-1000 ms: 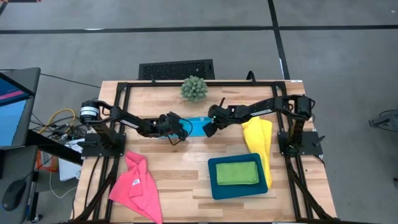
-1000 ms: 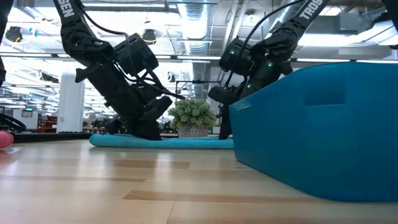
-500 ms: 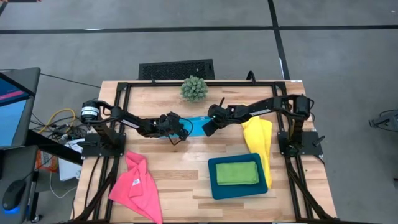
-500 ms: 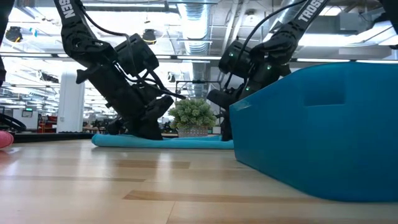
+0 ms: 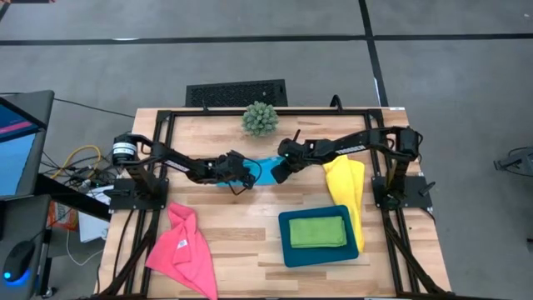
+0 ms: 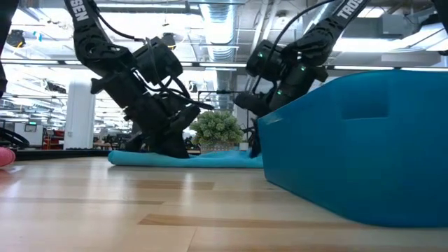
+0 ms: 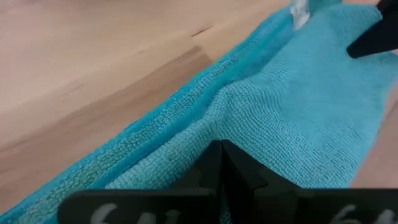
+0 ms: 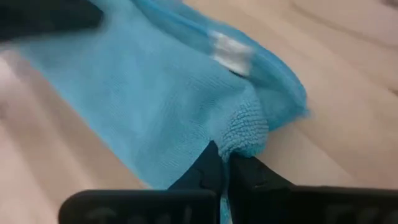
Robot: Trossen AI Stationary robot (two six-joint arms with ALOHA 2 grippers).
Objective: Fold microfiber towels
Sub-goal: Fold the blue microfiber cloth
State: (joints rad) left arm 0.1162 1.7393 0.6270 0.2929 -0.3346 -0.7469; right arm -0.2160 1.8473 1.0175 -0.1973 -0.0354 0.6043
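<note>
Right wrist view shows the right hand (image 8: pixel 225 163) pinched together on a bunched edge of the sky blue towel (image 8: pixel 161 93). The left hand (image 7: pixel 221 163) is closed on the opposite edge. The towel lies flat on the table (image 5: pixel 241 225) between both arms, near the plant (image 5: pixel 260 118).

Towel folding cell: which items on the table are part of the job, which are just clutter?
Job:
- blue towel, pinched by the left end effector and right end effector
- green towel, folded in the tray
- yellow towel
- pink towel

Clutter:
- plant
- tray, only holding the green towel
</note>
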